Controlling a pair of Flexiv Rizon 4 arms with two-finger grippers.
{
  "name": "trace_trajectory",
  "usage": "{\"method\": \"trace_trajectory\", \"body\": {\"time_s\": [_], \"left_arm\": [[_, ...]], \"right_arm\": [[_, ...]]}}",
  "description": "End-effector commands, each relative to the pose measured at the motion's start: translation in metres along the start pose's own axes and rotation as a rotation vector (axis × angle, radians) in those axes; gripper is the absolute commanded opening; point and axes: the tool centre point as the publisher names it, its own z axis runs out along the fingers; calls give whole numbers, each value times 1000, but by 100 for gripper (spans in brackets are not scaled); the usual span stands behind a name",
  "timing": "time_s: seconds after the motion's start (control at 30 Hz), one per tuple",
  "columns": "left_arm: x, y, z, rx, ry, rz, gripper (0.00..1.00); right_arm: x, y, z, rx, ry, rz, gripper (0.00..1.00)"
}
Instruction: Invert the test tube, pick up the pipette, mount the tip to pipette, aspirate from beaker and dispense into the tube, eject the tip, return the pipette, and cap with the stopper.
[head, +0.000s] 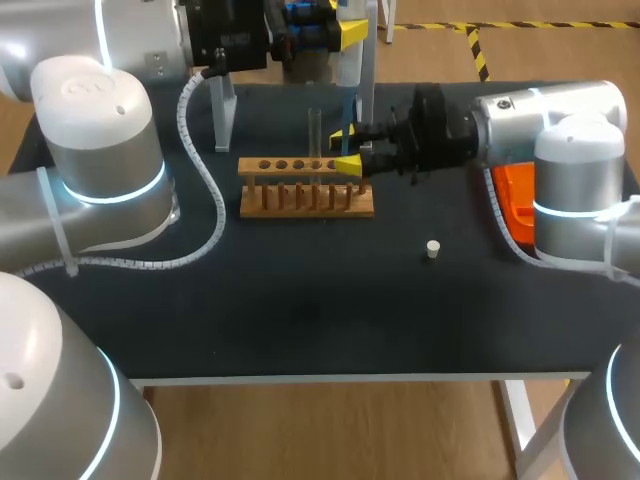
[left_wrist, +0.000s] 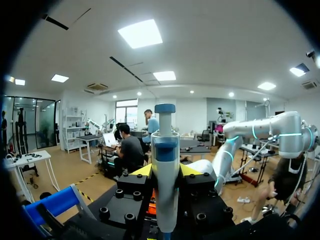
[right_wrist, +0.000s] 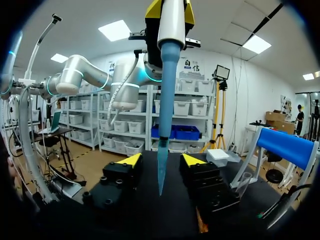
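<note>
My left gripper (left_wrist: 165, 171) is shut on the white pipette (left_wrist: 165, 165) and holds it upright above the back of the table (head: 300, 300). A blue tip (right_wrist: 164, 115) sits on the pipette's lower end and hangs between the fingers of my right gripper (right_wrist: 161, 162). Those jaws are open, with a gap on each side of the tip. In the head view the right gripper (head: 347, 150) lies level at the right end of the wooden rack (head: 305, 187). A clear test tube (head: 314, 128) stands upright in the rack. The small white stopper (head: 432, 249) lies on the table.
An orange box (head: 515, 195) sits at the right edge, partly behind my right arm. A blue pipette stand (right_wrist: 285, 146) is at the back, with a clear vessel (right_wrist: 241, 184) near it. My left arm's cable (head: 205, 190) trails over the table's left side.
</note>
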Motion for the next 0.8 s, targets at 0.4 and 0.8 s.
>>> {"method": "trace_trajectory", "body": {"time_s": [0.4,0.8], "left_arm": [[-1,0,-1,4,2,1,0],[-1,0,-1,4,2,1,0]], "right_arm": [[16,-37,-42,86,-34,12,100],[19,-37,-47,93,-36,3,100]]}}
